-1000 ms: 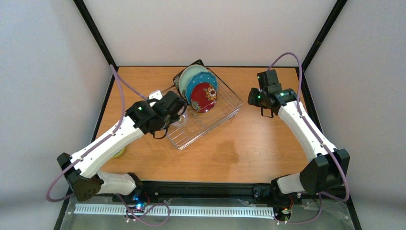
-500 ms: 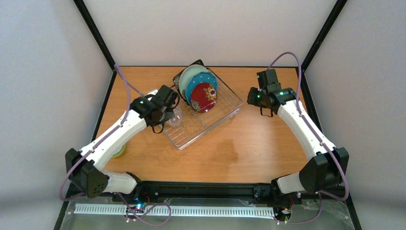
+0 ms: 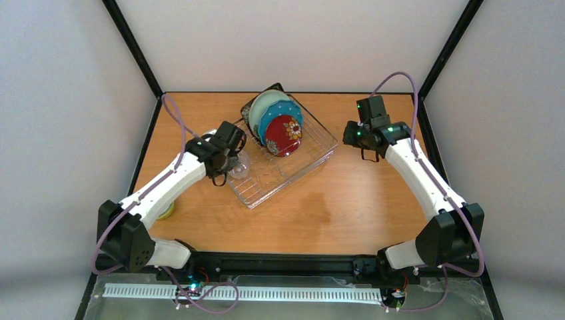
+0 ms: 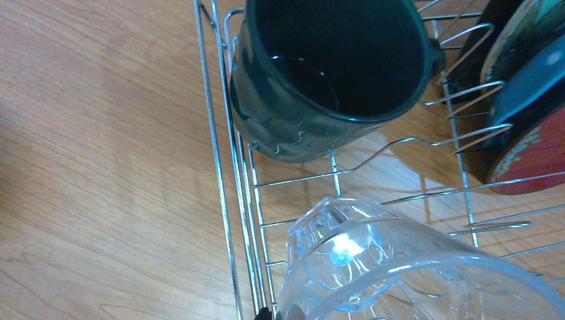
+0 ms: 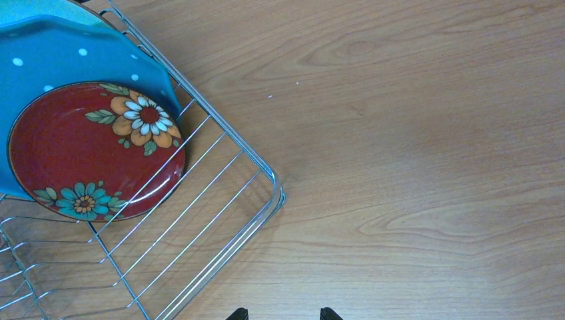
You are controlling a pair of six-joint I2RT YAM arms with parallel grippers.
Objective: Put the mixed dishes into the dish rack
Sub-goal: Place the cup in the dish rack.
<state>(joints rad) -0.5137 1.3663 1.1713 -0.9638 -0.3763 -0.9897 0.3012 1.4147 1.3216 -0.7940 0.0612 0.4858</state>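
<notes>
"Looking at the clear glass cup point(image 4: 373, 267), what could go wrong?" asks Mia.

"It is tilted over the left side of the dish rack point(image 3: 293, 172), right by the rim wires," says Ben. "I think it could roll out onto the worktop point(image 3: 353, 200). It could also bump the dark green mug point(image 4: 320, 87) next to it and crack. Glass is slippery too."

"Is the left gripper point(image 3: 230, 155) holding it?"

"I cannot tell. Its wrist camera shows only one dark tip at the bottom, next to the cup. The right gripper point(image 5: 282, 313) has its fingers apart with nothing between them. It hangs over bare wood toward the far right corner."

"Where are the plates?"

"Standing in a row at the rack's far end, near the far edge of the worktop. The black square floral plate point(image 3: 246, 112) is at the back. Then come the pale mint plate point(image 3: 268, 101), the blue dotted plate point(image 5: 80, 53) and the small red floral plate point(image 5: 93, 150)."

"What does one camera see that another misses?"

"The left wrist camera shows the mug, which the arm hides from the top camera. Only the top camera shows the yellow-green bowl point(image 3: 166, 212), peeking from under the left arm near the left edge. It is not in the rack yet."
</notes>
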